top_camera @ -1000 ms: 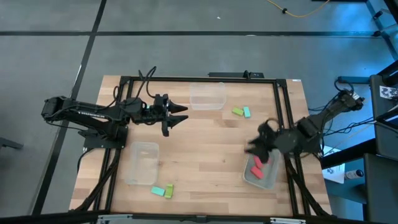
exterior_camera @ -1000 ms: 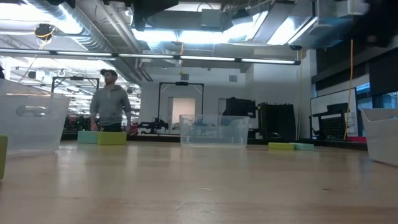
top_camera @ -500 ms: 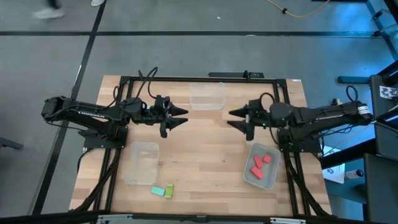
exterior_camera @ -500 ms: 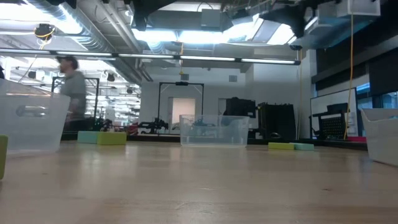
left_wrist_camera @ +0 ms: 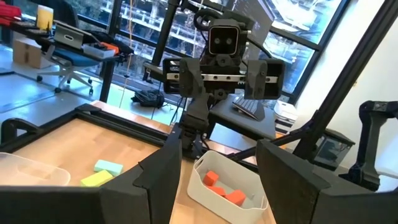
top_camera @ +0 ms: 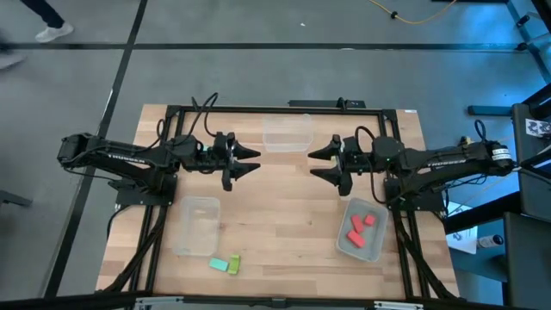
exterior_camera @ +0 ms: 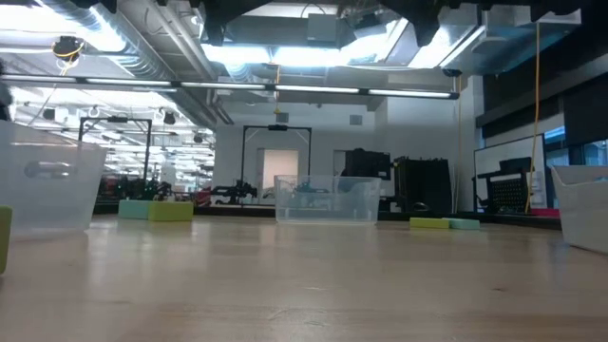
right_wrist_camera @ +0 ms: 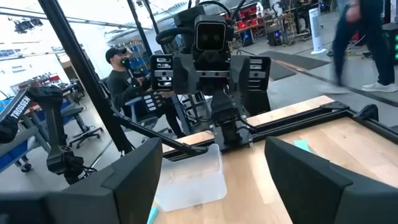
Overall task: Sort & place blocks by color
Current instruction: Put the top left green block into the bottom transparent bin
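grippers, left point(top_camera: 255, 161) and right point(top_camera: 316, 162), face each other, fingers spread, empty.

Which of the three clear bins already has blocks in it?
The bin on the right arm's side: red-orange blocks lie in it. The other two bins look empty.

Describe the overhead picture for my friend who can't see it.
Two dark robot arms face each other above a wooden table, left gripper and right gripper open and empty. Red blocks lie in a clear bin; a teal and green pair lies loose.
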Action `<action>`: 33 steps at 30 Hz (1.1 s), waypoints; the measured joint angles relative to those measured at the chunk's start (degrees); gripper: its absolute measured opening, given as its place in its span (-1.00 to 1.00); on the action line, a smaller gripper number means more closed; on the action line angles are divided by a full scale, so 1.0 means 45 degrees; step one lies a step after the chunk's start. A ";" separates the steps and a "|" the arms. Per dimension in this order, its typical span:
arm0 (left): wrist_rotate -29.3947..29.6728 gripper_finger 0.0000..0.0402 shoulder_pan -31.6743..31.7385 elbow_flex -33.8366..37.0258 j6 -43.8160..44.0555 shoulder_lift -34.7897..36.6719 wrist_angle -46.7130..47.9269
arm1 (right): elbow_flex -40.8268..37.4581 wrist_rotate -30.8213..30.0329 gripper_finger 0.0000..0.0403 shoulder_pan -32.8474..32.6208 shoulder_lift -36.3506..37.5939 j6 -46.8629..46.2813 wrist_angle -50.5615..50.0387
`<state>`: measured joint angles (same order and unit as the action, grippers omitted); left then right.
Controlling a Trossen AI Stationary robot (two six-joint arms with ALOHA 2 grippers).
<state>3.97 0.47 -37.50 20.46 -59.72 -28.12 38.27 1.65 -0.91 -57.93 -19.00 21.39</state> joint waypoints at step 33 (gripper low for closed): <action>0.0071 0.00 0.4864 -0.2997 0.2668 -0.0956 1.2523 | -0.0002 -0.0010 0.42 -0.0005 0.0005 -0.0097 -0.0080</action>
<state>4.29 22.36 -50.98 32.47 -64.03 28.23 38.26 1.61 -0.93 -57.91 -19.44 21.03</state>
